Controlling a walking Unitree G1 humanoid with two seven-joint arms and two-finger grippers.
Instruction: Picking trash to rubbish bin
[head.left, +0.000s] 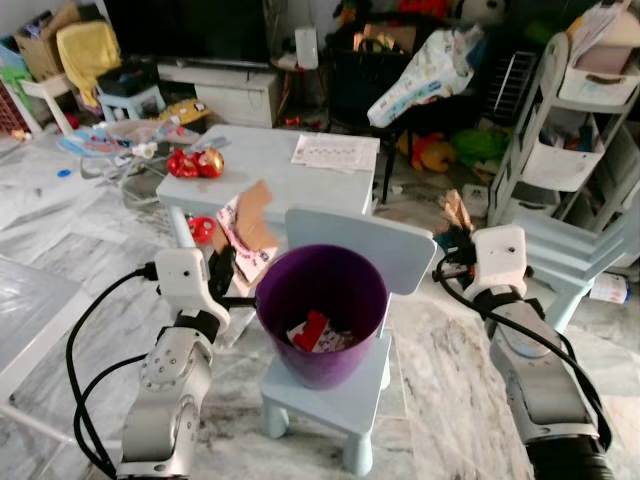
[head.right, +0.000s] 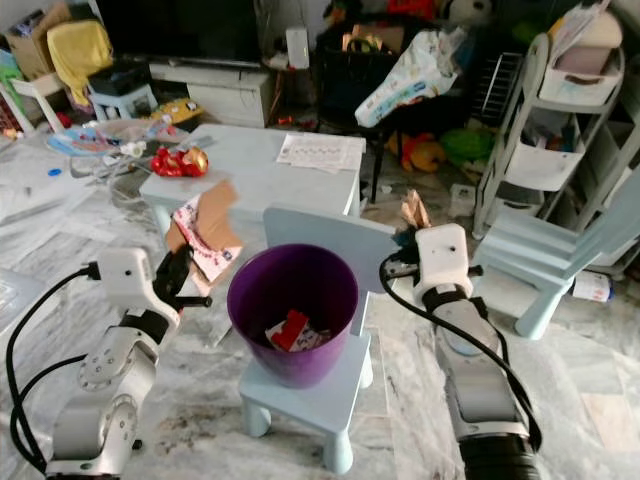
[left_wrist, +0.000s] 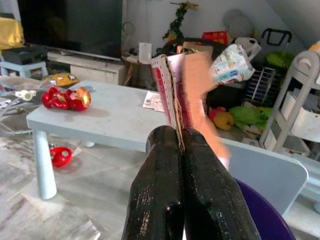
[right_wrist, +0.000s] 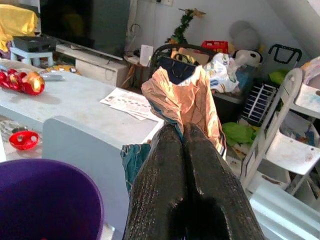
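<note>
Left eye view: no writing legible on bin (head.left: 320, 310).

lt-blue table (head.left: 262, 165) | red toy (head.left: 194, 162) & paper (head.left: 335, 152) on it | white shelf (head.left: 588, 120)

a cluttered living room lay under soft daylight, its marble floor (head.left: 440, 400) grey-veined and glossy. a pale blue low table (head.left: 270, 165) stood at 12 o'clock, a matching small chair (head.left: 345, 395) just before it. a dark television (head.left: 190, 30) on a white stand (head.left: 225, 90) lined the wall at 11 o'clock, and a white shelf cart (head.left: 580, 130) stood at 2 o'clock.
</note>
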